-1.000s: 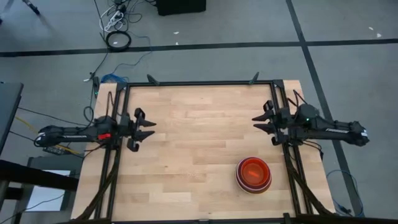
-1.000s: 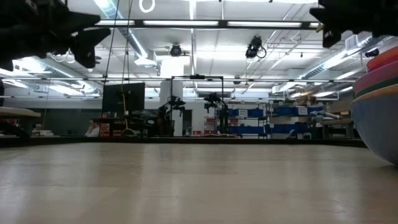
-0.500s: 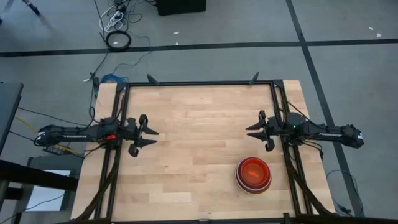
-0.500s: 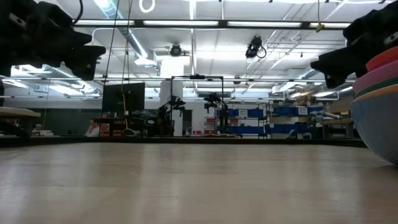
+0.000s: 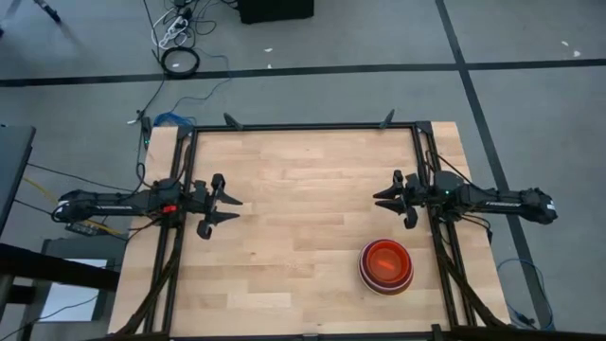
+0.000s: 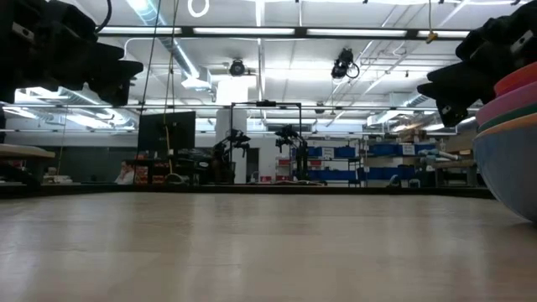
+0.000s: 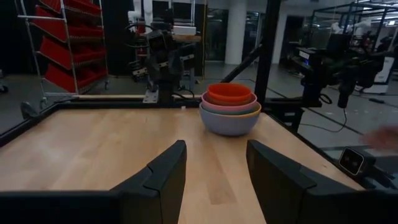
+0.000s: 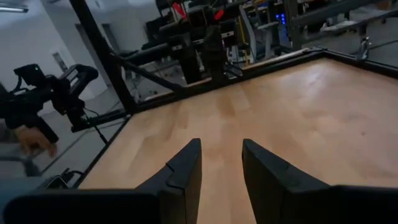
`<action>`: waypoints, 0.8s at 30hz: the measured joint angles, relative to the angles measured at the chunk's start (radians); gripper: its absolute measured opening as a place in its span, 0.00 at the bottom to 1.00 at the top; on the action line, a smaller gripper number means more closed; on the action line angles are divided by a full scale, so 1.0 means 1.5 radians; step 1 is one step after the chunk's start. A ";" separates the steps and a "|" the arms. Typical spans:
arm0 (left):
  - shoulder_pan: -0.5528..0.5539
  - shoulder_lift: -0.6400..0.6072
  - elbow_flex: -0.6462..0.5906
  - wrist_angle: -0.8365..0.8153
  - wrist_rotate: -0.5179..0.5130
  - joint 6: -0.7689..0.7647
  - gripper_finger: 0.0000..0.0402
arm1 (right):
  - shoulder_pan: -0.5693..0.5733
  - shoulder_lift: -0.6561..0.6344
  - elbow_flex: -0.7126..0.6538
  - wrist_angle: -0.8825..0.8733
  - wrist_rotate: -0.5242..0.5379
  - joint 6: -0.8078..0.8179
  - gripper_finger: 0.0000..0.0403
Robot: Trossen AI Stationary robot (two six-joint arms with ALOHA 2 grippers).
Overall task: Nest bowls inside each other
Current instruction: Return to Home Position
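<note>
High view: the bowls [image 5: 385, 265] are seen nested at near right of the table [image 5: 303, 180]; light, stiff, slippery plastic is judged, best pinched at the rim. Left gripper [image 5: 230, 208] and right gripper [image 5: 379, 200] are spread, empty.

The bowls [image 5: 385, 266] stand nested upright in one stack, orange-red innermost, by the table's [image 5: 303, 189] right edge.

**A lit workshop hall around the desk**

A grey concrete floor [image 5: 530, 114] is spreading around the light wooden desk [image 5: 303, 199]. Dark tape lines [image 5: 312, 70] are crossing it, and a coiled black cable [image 5: 180, 62] is lying near a white power strip [image 5: 173, 30]. Long ceiling strip lights [image 6: 252, 32] are glowing overhead. Red storage bins [image 7: 74, 59] are sitting on a metal rack, and blue shelving [image 6: 336, 153] is standing far back.
</note>
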 joint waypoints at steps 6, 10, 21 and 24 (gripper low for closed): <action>0.000 0.000 0.000 0.003 0.000 0.000 0.44 | 0.000 0.001 0.000 0.004 0.000 -0.003 0.26; 0.000 0.000 0.000 0.003 0.000 0.000 0.44 | 0.000 0.001 0.000 0.004 0.001 -0.004 0.26; 0.000 0.000 0.000 0.002 -0.001 0.000 0.44 | 0.000 0.001 0.000 0.005 0.001 -0.005 0.26; 0.000 0.000 0.000 0.002 -0.001 0.000 0.44 | 0.000 0.001 0.000 0.005 0.001 -0.005 0.26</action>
